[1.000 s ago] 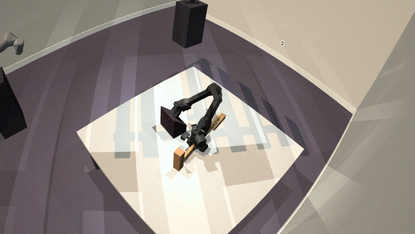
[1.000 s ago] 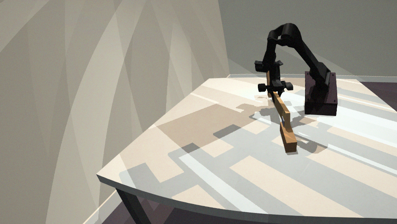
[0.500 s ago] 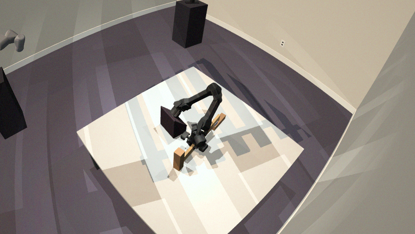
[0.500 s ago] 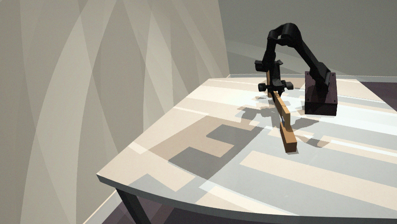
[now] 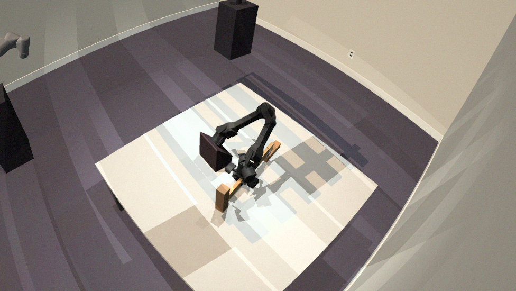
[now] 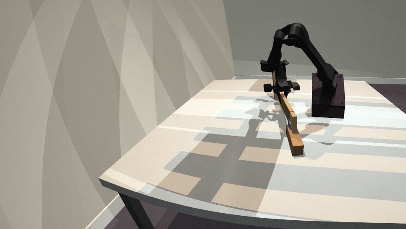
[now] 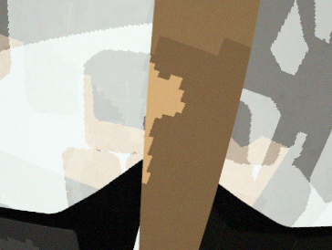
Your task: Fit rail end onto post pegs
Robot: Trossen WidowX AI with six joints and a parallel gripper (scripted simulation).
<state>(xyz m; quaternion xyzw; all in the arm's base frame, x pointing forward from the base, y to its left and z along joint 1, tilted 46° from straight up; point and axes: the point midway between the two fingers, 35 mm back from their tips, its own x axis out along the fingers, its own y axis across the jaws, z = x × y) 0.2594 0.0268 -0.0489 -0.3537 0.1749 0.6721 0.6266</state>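
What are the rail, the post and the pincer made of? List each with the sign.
Rail: looks like wood, a matte tan-orange bar with no gloss; no grain shows.
Post: the same tan, matte look, likely wood too.
Pincer: black and matte, plastic or coated metal, hard to tell which. It is shut on the rail.
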